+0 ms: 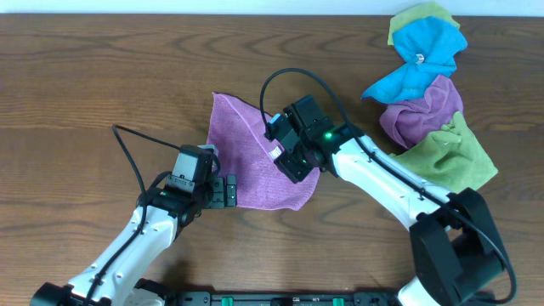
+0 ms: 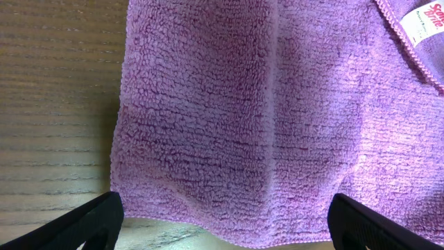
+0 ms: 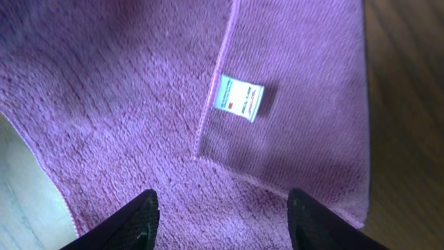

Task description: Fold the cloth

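The cloth [image 1: 251, 144] is vivid purple and lies folded on the wooden table, a little left of centre. In the left wrist view the cloth [image 2: 277, 111] fills most of the frame, its near edge just ahead of the fingers. My left gripper [image 1: 229, 192] sits at the cloth's lower left edge. Its jaws stand wide open [image 2: 225, 229] with nothing between them. My right gripper [image 1: 287, 160] hovers over the cloth's right side, open [image 3: 222, 212], above flat cloth [image 3: 125, 104]. A small white tag [image 3: 241, 98] shows near a folded edge, and again as the tag [image 2: 427, 17].
A pile of other cloths lies at the back right: blue [image 1: 421, 53], lime-green [image 1: 423, 15], dull mauve [image 1: 421, 110] and green [image 1: 455, 157]. Black cables [image 1: 136, 157] loop over the table beside each arm.
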Robot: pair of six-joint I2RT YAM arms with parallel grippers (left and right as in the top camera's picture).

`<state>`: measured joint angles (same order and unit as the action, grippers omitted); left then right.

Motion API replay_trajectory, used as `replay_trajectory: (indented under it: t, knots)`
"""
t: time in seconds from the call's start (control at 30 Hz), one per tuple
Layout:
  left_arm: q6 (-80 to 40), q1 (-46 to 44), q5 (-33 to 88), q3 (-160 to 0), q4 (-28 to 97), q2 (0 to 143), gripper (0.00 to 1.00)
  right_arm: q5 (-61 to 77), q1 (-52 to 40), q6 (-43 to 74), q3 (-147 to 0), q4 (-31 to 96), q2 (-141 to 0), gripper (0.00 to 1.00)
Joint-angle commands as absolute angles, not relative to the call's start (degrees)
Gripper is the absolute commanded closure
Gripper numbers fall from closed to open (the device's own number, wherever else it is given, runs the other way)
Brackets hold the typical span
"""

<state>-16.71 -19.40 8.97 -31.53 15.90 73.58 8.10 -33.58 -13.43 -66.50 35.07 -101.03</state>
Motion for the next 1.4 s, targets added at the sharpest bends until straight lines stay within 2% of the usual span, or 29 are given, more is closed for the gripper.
replay_trajectory:
  t: [0.0, 0.9, 0.97, 1.07, 1.13, 1.23, 1.37]
  knots:
    - [-16.7, -19.5, 8.4, -32.5, 16.1, 73.9, 0.05, 7.7, -35.0, -15.7, -64.9, 34.8, -100.4, 0.41]
    - [-16.9, -19.5, 8.8, -32.5, 16.5, 73.9, 0.05, 6.4, -36.4, -16.3, -59.8, 22.6, -105.0, 0.47]
    - [-16.9, -19.5, 8.8, -32.5, 16.5, 73.9, 0.05, 6.2, -36.4, -16.3, -59.8, 21.8, -105.1, 0.55]
    - [-16.9, -19.5, 8.8, -32.5, 16.5, 73.9, 0.05, 5.8, -36.4, -16.3, -59.8, 20.5, -105.1, 0.72]
    - [-16.9, -19.5, 8.8, -32.5, 16.5, 73.9, 0.05, 5.8, -36.4, -16.3, -59.8, 19.8, -105.1, 0.79]
    - [-16.9, -19.5, 8.8, -32.5, 16.5, 73.9, 0.05, 5.8, -36.4, -16.3, -59.8, 19.3, -105.1, 0.97]
    - [-16.9, -19.5, 8.8, -32.5, 16.5, 73.9, 0.04, 5.5, -36.4, -16.3, -59.8, 19.0, -105.1, 0.99]
